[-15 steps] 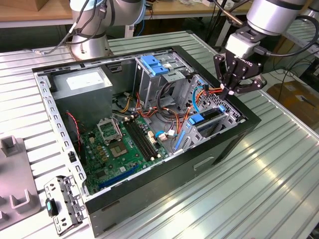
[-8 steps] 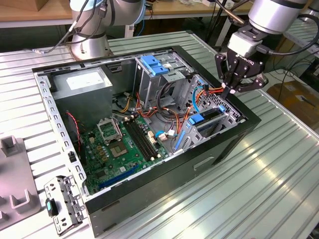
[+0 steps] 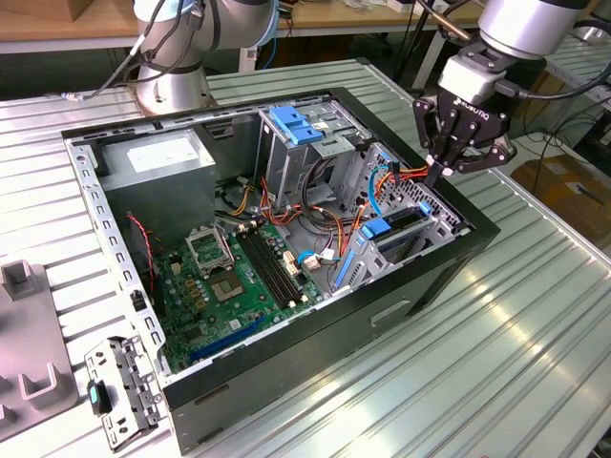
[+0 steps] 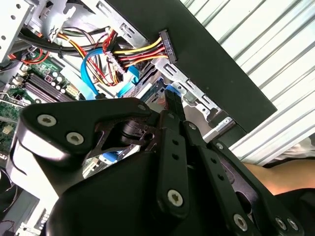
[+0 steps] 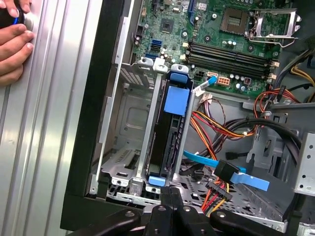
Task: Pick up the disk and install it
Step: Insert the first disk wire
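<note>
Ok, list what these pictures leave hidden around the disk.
Label and faces of the disk: first wrist view, cage walls hide them.
Whether the gripper touches the disk: exterior view, too small; second wrist view, its fingers cover the contact.
Hand: first wrist view, cut off by the edge.

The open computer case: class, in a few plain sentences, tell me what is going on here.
A robot arm's tool, fingers closed together, is poised at the drive cage in the corner of the case. The disk, in its blue carrier, sits inside that cage, just below the tool. Whether they touch is unclear.
</note>
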You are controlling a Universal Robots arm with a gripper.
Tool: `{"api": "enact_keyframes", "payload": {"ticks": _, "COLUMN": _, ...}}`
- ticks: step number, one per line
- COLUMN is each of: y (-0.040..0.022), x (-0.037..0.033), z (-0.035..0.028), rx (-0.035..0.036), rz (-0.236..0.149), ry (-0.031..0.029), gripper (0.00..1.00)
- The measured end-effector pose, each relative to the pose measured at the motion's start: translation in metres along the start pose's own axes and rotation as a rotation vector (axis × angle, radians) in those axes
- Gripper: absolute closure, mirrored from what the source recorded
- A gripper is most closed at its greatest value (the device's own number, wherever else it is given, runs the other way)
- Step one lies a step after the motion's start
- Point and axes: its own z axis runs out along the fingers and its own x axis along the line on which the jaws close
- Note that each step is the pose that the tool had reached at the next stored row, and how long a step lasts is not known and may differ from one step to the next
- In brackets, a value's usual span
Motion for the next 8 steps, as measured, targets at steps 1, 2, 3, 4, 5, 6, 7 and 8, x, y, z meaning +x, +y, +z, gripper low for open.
{"api": "enact_keyframes", "payload": {"ticks": 1, "y": -0.0002, "x": -0.0001, "z": -0.0001, "rx": 0.0, "rz": 0.0, "ry": 0.0001, "gripper": 0.89}}
{"api": "enact_keyframes", "payload": {"ticks": 2, "y": -0.0004, "x": -0.0002, "z": 0.0, "rx": 0.0, "rz": -0.001, "ry": 0.0, "gripper": 0.89}}
{"api": "enact_keyframes", "payload": {"ticks": 3, "y": -0.0007, "x": -0.0002, "z": -0.0001, "rx": 0.0, "rz": -0.003, "ry": 0.0001, "gripper": 0.89}}
{"api": "enact_keyframes", "payload": {"ticks": 4, "y": -0.001, "x": -0.0002, "z": 0.0, "rx": 0.0001, "rz": -0.007, "ry": 0.0, "gripper": 0.89}}
{"api": "enact_keyframes", "payload": {"ticks": 5, "y": -0.001, "x": -0.0002, "z": 0.0, "rx": 0.0008, "rz": -0.035, "ry": -0.0004, "gripper": 0.89}}
{"api": "enact_keyframes", "payload": {"ticks": 6, "y": -0.0011, "x": -0.0001, "z": 0.0, "rx": 0.0013, "rz": -0.06, "ry": -0.0009, "gripper": 0.89}}
{"api": "enact_keyframes", "payload": {"ticks": 7, "y": -0.0011, "x": -0.0001, "z": 0.0001, "rx": 0.0018, "rz": -0.077, "ry": -0.0012, "gripper": 0.89}}
{"api": "enact_keyframes", "payload": {"ticks": 8, "y": -0.0012, "x": -0.0001, "z": 0.0, "rx": 0.0025, "rz": -0.113, "ry": -0.0015, "gripper": 0.89}}
